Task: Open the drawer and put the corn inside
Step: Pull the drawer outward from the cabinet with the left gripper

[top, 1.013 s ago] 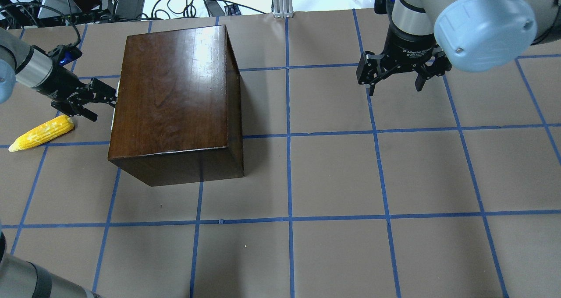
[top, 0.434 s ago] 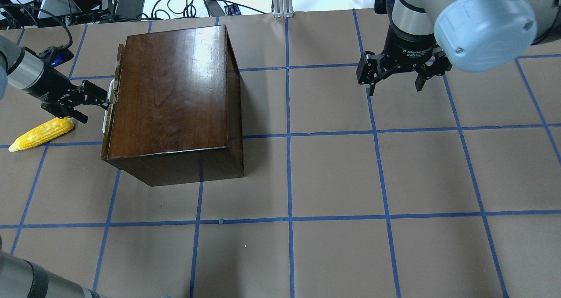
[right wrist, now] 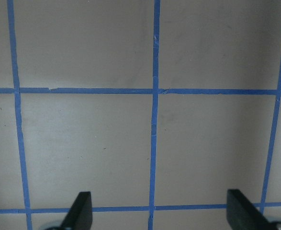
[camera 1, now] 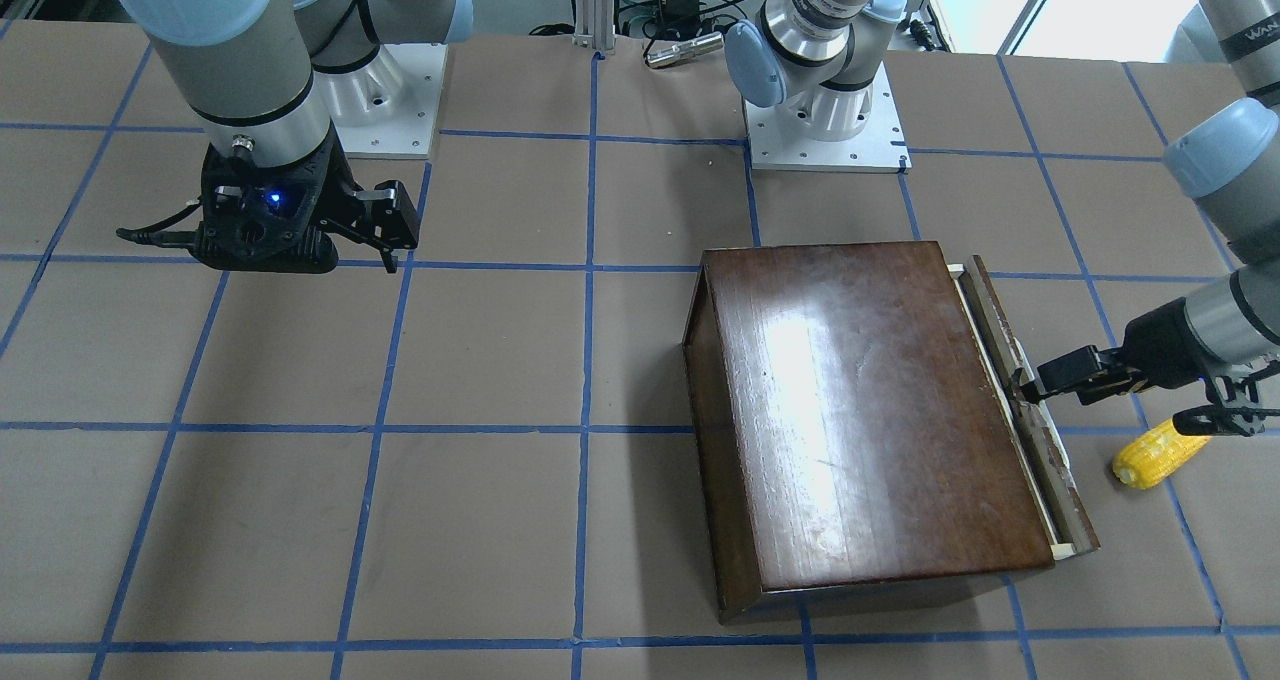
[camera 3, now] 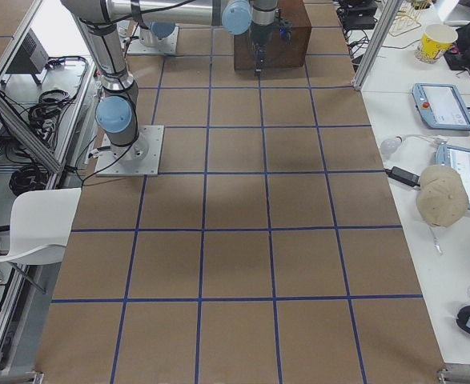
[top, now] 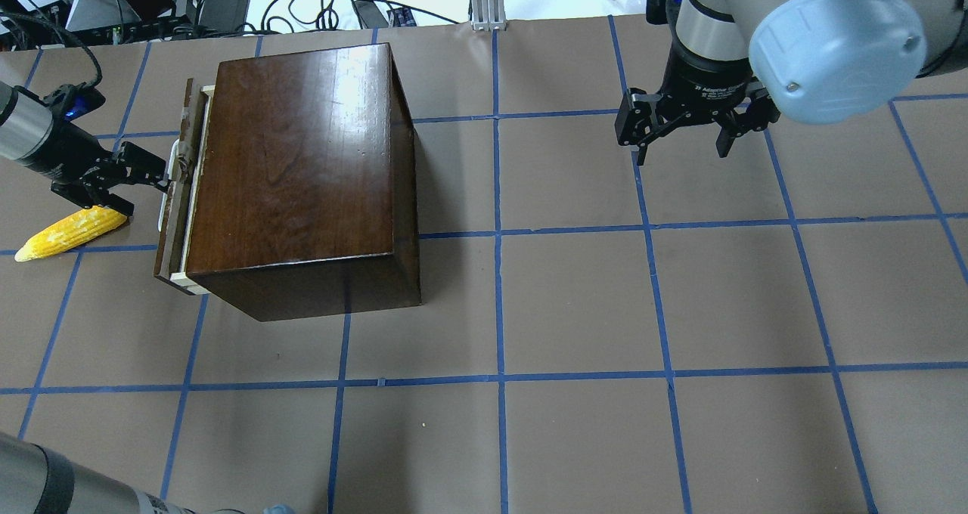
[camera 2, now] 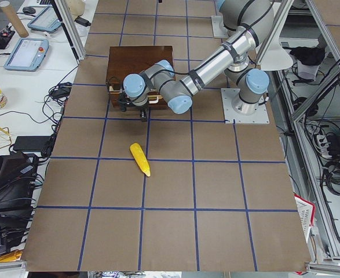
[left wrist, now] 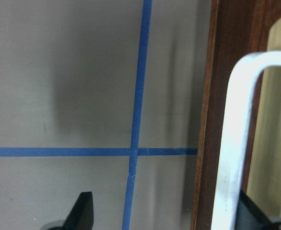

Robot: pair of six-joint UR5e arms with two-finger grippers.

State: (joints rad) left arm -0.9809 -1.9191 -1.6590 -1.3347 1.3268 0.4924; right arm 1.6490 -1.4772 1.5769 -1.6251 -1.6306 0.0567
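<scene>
Overhead: the left pincer, spread wide, touches the front of the one drawer, which stands slightly out of the single box. One corn lies on the surface, left of the drawer. The right pincer hangs wide and empty.

Left wrist: one finger sits against the white handle.

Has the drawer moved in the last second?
Yes. In the overhead view the drawer has slid out leftward from the dark wooden box, toward the corn; its pale wood now shows beside the box top.
</scene>
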